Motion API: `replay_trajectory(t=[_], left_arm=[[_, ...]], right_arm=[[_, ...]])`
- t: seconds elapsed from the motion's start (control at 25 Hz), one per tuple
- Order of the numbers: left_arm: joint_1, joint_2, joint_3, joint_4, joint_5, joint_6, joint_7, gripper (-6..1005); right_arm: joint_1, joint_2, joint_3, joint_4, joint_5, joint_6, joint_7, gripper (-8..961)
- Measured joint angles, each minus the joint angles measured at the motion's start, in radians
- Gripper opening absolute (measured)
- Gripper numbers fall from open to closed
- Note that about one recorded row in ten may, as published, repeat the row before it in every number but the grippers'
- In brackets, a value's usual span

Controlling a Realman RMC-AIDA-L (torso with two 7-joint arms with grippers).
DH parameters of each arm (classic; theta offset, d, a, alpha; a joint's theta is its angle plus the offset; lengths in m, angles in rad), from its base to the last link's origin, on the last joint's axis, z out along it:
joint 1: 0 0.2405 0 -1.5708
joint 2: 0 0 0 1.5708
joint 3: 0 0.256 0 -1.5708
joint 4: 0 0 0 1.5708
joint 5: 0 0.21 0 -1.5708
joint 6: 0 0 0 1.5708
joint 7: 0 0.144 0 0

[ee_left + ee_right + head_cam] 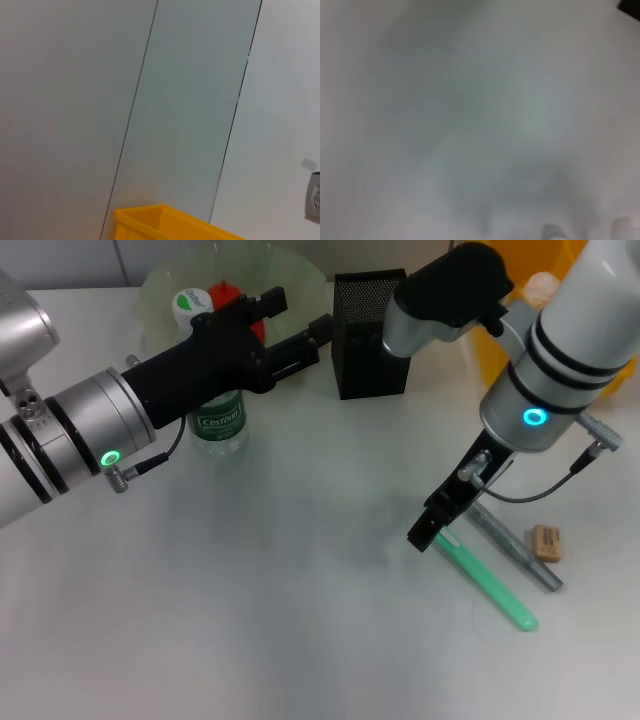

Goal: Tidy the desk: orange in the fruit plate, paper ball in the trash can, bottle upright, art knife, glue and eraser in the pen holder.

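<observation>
The bottle (220,425) stands upright on the desk (250,620), under my left arm. My left gripper (295,318) hovers open in front of the fruit plate (300,275). The orange (226,290) lies in the plate, partly hidden by the fingers. The pen holder (368,335) stands just right of that gripper. My right gripper (428,532) points down at one end of a mint-green stick (492,587). A grey pen-like stick (515,545) lies beside it. Which is the art knife and which the glue I cannot tell. The eraser (547,542) rests close by.
The trash can (505,345) sits at the back right, mostly behind my right arm, with something pale (541,285) inside it. Its yellow rim (165,222) also shows in the left wrist view below wall panels. The right wrist view shows only blurred white surface.
</observation>
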Motion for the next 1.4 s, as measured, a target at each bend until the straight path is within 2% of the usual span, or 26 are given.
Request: replay_trajectory(t=[0.72,1.16,1.4], left_arm=[[-0.016,0.002,-0.047,-0.04,0.0,0.002,0.002,769],[-0.018,0.001,-0.046,-0.041,0.0,0.004,-0.002,769],[-0.018,0.002,-0.044,-0.041,0.0,0.009,-0.004,769]], right_arm=[[0.004,0.002,-0.012,0.087,0.021,0.065,0.0,773],[0.018,0.002,-0.046,0.122,0.017,0.088,0.0,557],[0.018,0.002,-0.047,0.124,0.017,0.099,0.0,498]])
